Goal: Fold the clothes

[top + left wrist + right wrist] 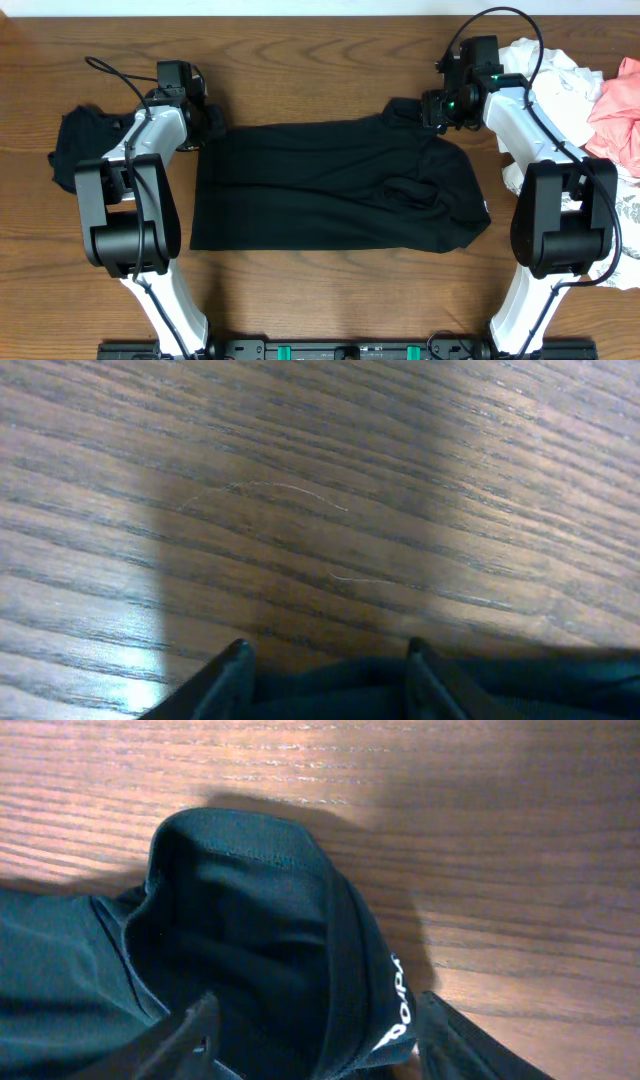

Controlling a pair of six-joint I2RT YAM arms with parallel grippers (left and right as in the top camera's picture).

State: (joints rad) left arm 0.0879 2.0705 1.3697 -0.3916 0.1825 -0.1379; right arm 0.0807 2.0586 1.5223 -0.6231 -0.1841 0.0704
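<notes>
Left gripper (325, 652), jaws part-open, straddles the far left corner of the black shirt (320, 185); right gripper (318, 1012), likewise part-open, straddles its collar (250, 870). Neither pinches cloth yet. The shirt, plain and matte, lies flat as a rough rectangle mid-table (300, 40), between the arms. White lettering (396, 1010) on the collar edge is cut off and unreadable.

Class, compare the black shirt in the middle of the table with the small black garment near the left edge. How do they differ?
The black shirt lies spread out; the small black garment is bunched up. The shirt covers far more table than the garment. Both are black fabric.
</notes>
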